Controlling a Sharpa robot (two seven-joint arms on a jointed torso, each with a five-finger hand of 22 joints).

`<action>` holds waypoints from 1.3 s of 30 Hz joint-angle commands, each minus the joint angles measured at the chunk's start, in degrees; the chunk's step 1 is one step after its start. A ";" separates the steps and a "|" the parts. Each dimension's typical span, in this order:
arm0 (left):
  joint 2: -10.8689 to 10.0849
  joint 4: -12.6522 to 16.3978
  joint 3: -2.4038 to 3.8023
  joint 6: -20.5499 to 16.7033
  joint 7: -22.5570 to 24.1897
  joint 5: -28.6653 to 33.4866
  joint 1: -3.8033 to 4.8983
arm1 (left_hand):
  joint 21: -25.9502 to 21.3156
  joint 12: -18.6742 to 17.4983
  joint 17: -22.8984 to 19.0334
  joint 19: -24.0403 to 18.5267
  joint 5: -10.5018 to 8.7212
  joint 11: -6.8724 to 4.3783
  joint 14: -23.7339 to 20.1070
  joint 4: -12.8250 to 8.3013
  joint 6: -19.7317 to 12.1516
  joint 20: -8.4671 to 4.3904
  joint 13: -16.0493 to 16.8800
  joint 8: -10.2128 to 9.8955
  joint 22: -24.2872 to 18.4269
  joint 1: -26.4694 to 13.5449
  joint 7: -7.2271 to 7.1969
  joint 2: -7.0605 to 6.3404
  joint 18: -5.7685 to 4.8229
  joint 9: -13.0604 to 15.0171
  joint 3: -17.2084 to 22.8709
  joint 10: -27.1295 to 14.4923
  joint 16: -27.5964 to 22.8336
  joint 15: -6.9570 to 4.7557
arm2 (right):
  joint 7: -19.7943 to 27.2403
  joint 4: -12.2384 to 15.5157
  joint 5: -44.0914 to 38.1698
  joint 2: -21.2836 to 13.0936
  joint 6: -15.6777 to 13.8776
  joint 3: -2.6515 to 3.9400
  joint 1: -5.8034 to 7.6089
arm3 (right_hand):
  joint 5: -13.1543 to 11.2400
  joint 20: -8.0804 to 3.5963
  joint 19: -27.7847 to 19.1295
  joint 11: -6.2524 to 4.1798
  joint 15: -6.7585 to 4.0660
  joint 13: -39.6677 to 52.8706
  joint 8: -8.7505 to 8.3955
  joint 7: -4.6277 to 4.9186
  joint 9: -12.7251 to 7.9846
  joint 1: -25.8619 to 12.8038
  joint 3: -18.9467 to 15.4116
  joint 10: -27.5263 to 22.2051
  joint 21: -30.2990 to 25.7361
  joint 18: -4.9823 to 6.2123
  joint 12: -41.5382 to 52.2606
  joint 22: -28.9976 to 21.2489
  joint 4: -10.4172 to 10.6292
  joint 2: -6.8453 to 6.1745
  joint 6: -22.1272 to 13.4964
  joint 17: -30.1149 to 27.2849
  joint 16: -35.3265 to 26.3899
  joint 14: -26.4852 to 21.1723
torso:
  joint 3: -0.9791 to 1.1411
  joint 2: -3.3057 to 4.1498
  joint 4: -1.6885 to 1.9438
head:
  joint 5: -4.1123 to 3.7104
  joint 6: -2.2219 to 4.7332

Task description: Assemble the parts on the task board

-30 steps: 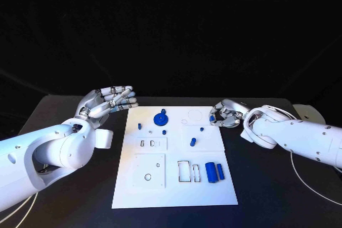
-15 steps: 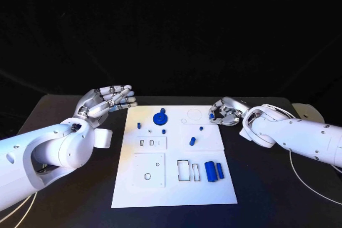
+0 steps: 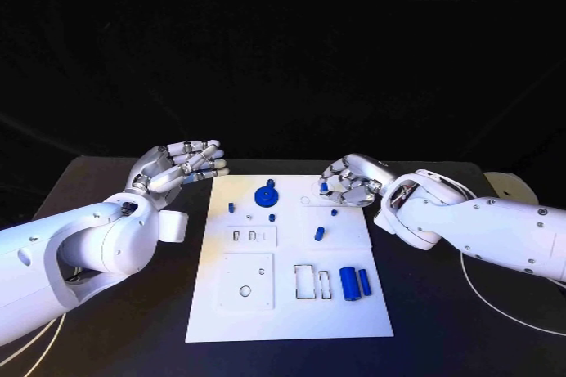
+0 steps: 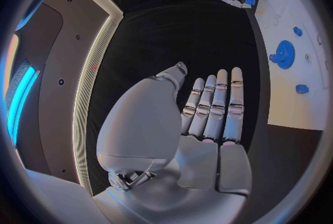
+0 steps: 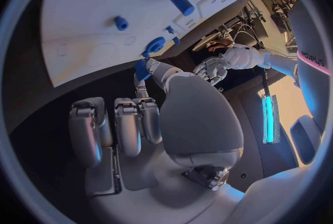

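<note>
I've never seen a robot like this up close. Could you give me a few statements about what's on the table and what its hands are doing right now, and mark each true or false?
1. The right hand pinches a small blue piece. True.
2. The left hand rests on the white board. False: it is raised beside the board's far left corner, fingers straight, holding nothing.
3. A blue gear sits near the board's far end. True.
4. The blue cylinder lies on the black table. False: it lies on the board, near its right edge.
</note>
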 commanded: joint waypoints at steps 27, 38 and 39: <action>2.68 -2.42 -0.05 1.94 -0.38 -0.21 0.03 | -0.14 -0.40 0.07 0.37 -0.23 0.34 0.04 -0.10 -0.23 -0.02 -0.01 -0.30 -0.06 -0.23 2.05 -0.12 0.35 -0.10 0.32 0.09 -0.36 0.25 | -18.99 5.62 -21.70 14.34 0.68 -1.29 -5.08 | -0.13 -0.60 6.06 -0.62 -0.60 11.83 2.90 -1.52 2.66 -1.68 -0.10 3.01 0.26 -0.40 0.19 15.09 1.02 -0.32 1.16 15.07 0.19 5.96 | -0.69 -1.47 0.16 | 3.84 -2.73; 2.66 -2.45 -0.06 1.99 -0.44 -0.21 0.03 | -0.14 -0.40 0.07 0.37 -0.23 0.34 0.04 -0.10 -0.23 -0.02 -0.01 -0.30 -0.06 -0.23 2.05 -0.12 0.35 -0.10 0.32 0.09 -0.36 0.25 | -20.07 2.48 -24.23 16.72 0.39 -1.43 -6.32 | 0.04 -0.65 6.06 -0.66 -0.65 11.80 2.99 -1.55 2.71 -1.95 -0.18 2.99 0.26 -0.40 0.14 15.09 1.14 -0.55 1.10 15.07 0.19 5.96 | -0.60 -1.48 0.28 | 3.73 -2.80; 2.65 -2.45 -0.06 2.00 -0.44 -0.21 0.03 | -0.14 -0.40 0.07 0.37 -0.23 0.34 0.04 -0.10 -0.23 -0.02 -0.01 -0.30 -0.06 -0.23 2.05 -0.12 0.35 -0.10 0.32 0.09 -0.36 0.25 | -20.12 2.24 -24.29 16.86 0.46 -1.44 -6.37 | 0.04 -0.65 6.06 -0.66 -0.65 11.80 2.99 -1.55 2.71 -1.95 -0.18 2.99 0.26 -0.40 0.14 15.09 1.14 -0.55 1.10 15.07 0.19 5.96 | -0.59 -1.46 0.28 | 3.71 -2.82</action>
